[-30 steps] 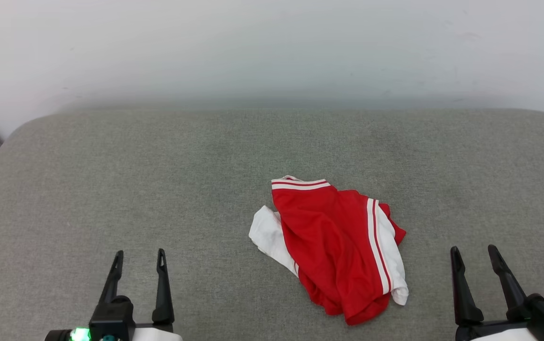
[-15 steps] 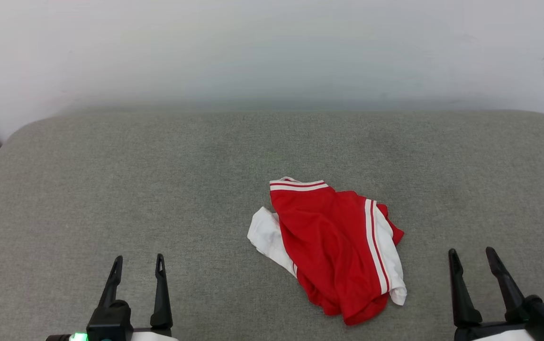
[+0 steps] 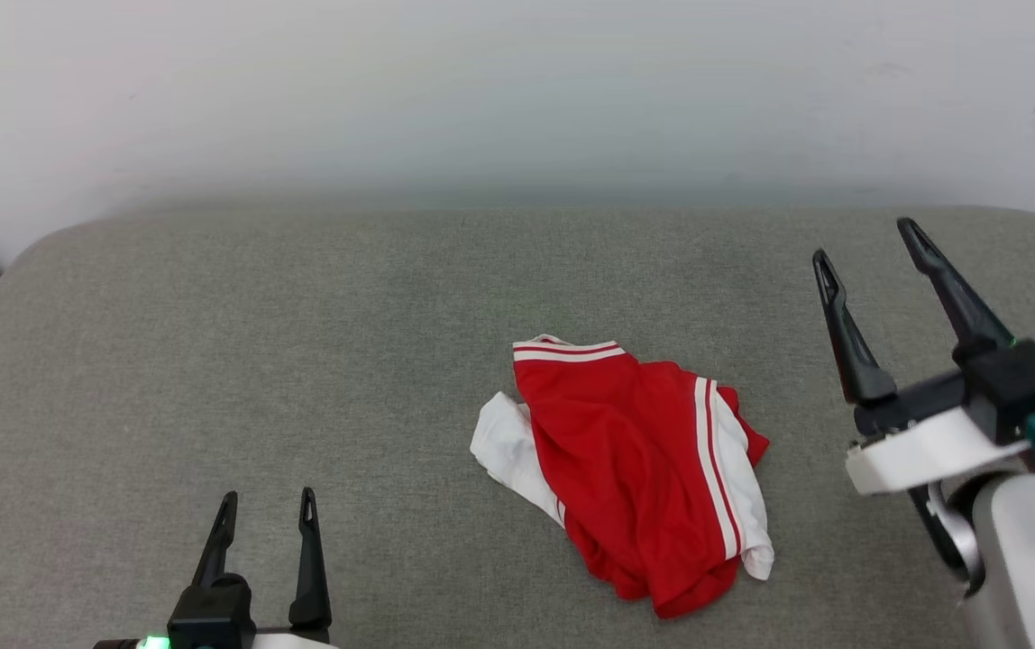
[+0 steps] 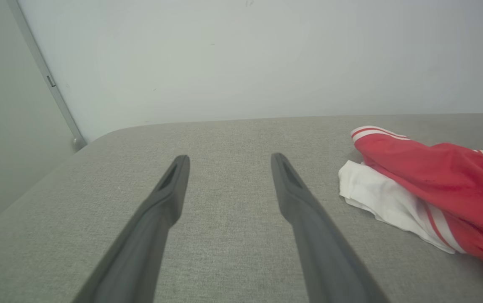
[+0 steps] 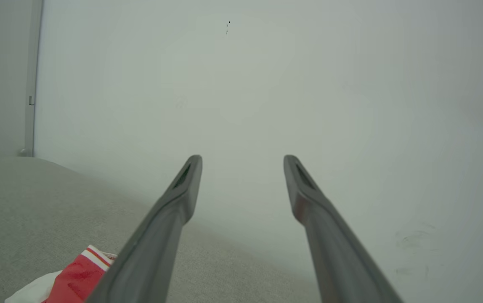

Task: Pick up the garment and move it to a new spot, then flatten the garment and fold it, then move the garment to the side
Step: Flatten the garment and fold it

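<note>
The garment [image 3: 635, 469], a red T-shirt with white sleeves and striped trim, lies crumpled on the grey cushion [image 3: 211, 342], a little right of the middle. My left gripper [image 3: 267, 505] stands open low at the front left, well apart from it. Raised above the cushion on the right, my right gripper [image 3: 865, 239] is open and empty, its fingers pointing toward the wall. In the left wrist view the garment [image 4: 435, 185] lies to the right of the open left gripper [image 4: 226, 159]. The right wrist view has a corner of the garment [image 5: 71, 280] at the lower left, beside the open right gripper [image 5: 241, 159].
A pale wall [image 3: 517, 99] runs right behind the cushion. The cushion's rounded left corner [image 3: 40, 248] drops off toward a dark strip at the far left. Bare grey fabric spreads left of the garment.
My right arm has lifted up and away from the front edge, its gripper now high at the right. The left gripper and the garment have stayed in place.
</note>
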